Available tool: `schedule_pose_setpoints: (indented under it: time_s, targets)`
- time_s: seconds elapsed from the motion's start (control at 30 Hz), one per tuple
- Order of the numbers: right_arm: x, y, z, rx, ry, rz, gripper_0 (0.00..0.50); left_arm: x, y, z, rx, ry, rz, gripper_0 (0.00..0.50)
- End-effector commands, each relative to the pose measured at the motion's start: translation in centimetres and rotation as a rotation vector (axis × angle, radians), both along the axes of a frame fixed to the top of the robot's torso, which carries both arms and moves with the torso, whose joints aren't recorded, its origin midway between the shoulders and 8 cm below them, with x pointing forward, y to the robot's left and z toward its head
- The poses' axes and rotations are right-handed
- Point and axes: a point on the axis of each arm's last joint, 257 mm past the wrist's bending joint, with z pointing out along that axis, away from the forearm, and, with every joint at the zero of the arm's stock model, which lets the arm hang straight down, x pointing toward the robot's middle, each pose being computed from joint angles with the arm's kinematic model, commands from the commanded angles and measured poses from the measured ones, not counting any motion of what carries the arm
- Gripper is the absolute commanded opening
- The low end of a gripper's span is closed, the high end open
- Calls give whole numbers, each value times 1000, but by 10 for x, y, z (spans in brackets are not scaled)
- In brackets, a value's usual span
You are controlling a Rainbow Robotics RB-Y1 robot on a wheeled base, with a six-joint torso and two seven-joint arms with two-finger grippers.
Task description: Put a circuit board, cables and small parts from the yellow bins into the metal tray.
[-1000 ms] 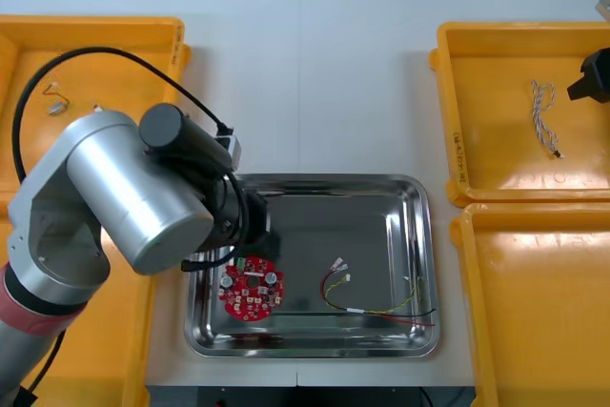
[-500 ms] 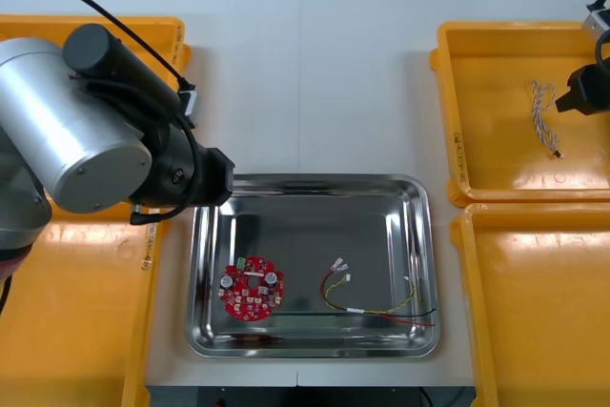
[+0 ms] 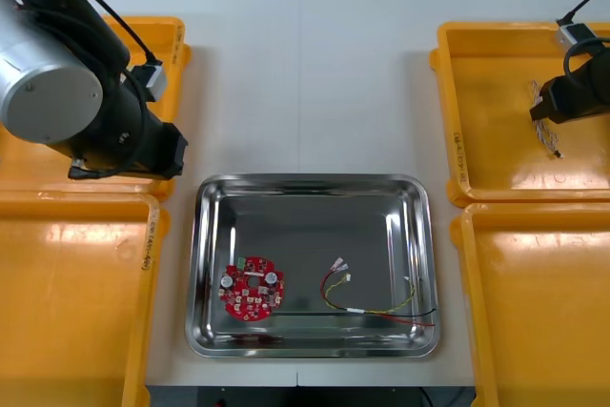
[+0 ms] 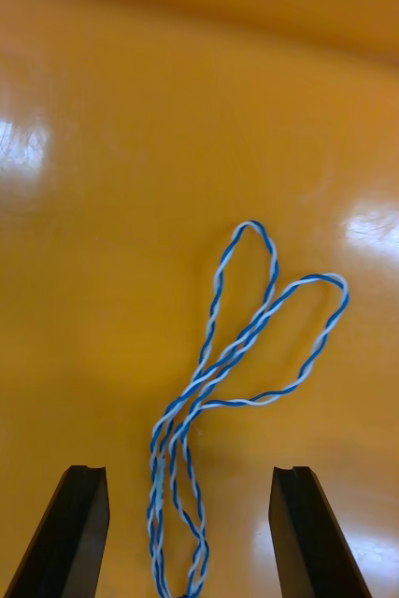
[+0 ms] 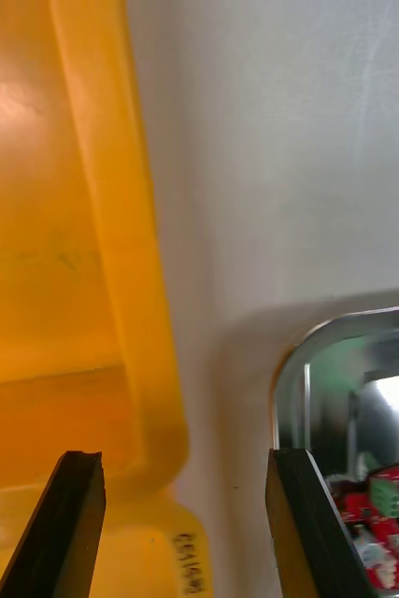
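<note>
Nearest: metal tray (image 3: 315, 180) on the light surface (image 3: 305, 73), centred between the bins. Contents counted: 1 round red circuit board (image 3: 252, 291) in the near-left part, and 1 red and yellow cable (image 3: 376, 304) in the near-right part, lying flat and apart from the board

Yellow bins: 4 in total, 2 per side. The near-left bin (image 3: 67, 312) and near-right bin (image 3: 543, 312) flank the tray

Farther out, left claw (image 5: 182, 456): fingers spread, nothing between them. It hangs at the near-right corner of the far-left bin (image 3: 167, 30), close to the tray's far-left corner. In the left wrist view one finger stands over the bin's wall and the other over the tray's corner, with the board's edge just beside that finger

Farthest, right claw (image 4: 189, 470): fingers spread, one on each side of 1 twisted blue and white cable (image 4: 246, 355), touching neither strand. The cable lies on the floor of the far-right bin (image 3: 486, 111), folded into 2 loops that point away from the fingers
</note>
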Motion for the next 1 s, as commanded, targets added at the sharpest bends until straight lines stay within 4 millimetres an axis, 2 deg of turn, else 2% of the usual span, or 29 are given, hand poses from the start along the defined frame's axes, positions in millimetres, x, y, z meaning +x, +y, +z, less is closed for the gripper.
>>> schedule_pose_setpoints:
  time_s: [0.03, 0.07, 0.23, 0.5, 0.83, 1.0]
  targets:
    - [14, 20, 17, -18, -37, 69, 500, 25, 35, 38, 66, -57, -37, 500]
    - [14, 20, 17, -18, -37, 69, 500, 25, 35, 38, 66, -57, -37, 500]
    - [11, 21, 9, -57, -16, 86, 500, 38, 61, 48, 77, -47, -55, 500]
    - [7, 13, 0, -97, 5, 92, 500, 46, 99, 65, 116, -33, -105, 500]
    - [5, 0, -1, -152, 14, 94, 500, 57, 130, 77, 148, -58, -181, 500]
    - [3, -1, -11, -142, 31, 97, 500, 63, 148, 83, 174, -79, -217, 500]
